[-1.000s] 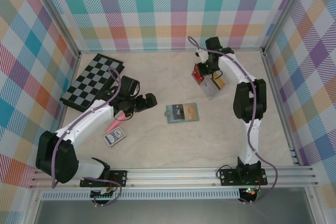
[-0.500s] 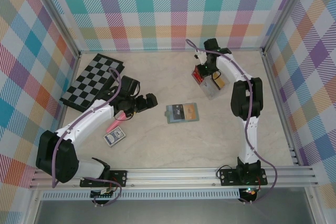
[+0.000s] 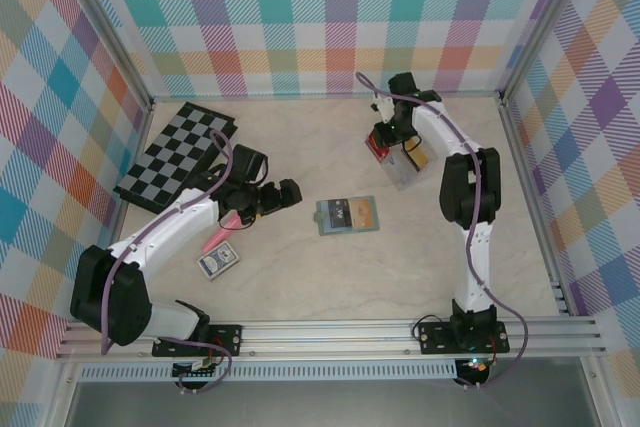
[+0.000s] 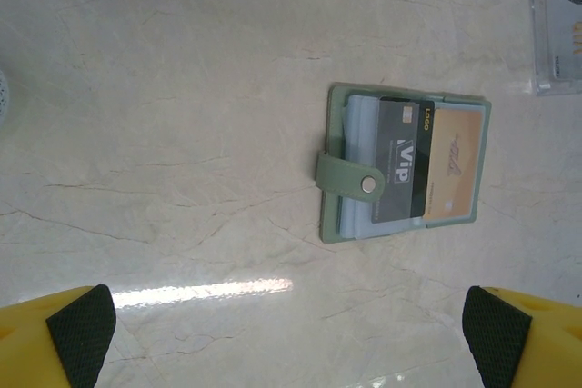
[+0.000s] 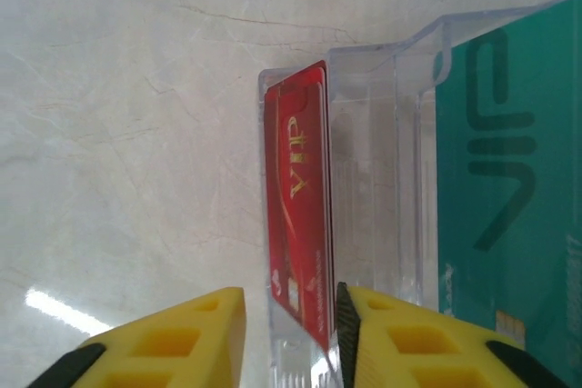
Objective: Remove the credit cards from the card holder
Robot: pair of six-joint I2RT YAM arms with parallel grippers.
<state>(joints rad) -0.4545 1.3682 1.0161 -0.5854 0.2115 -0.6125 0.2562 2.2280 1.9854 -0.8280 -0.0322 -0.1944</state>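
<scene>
The grey-green card holder (image 3: pixel 347 215) lies open in the middle of the table. In the left wrist view the card holder (image 4: pixel 405 165) shows a dark card (image 4: pixel 405 159) and a gold card (image 4: pixel 452 163) in its slots. My left gripper (image 4: pixel 291 333) hovers wide open to its left, nothing between the fingers. My right gripper (image 5: pixel 289 302) hangs over the clear tray (image 5: pixel 373 179), jaws parted around a red card (image 5: pixel 298 206) that stands on edge in the tray's outer slot. The left finger is clear of it. A teal card (image 5: pixel 509 197) lies in the tray.
A checkered board (image 3: pixel 175 155) lies at the back left. A blue playing-card pack (image 3: pixel 217 263) and a pink object (image 3: pixel 215 242) sit under the left arm. The clear tray (image 3: pixel 405 169) stands at the back right, and plaid walls close the table on three sides.
The right gripper's jaws have parted from the red card, which now stands lower in the tray slot. The left arm has not moved.
</scene>
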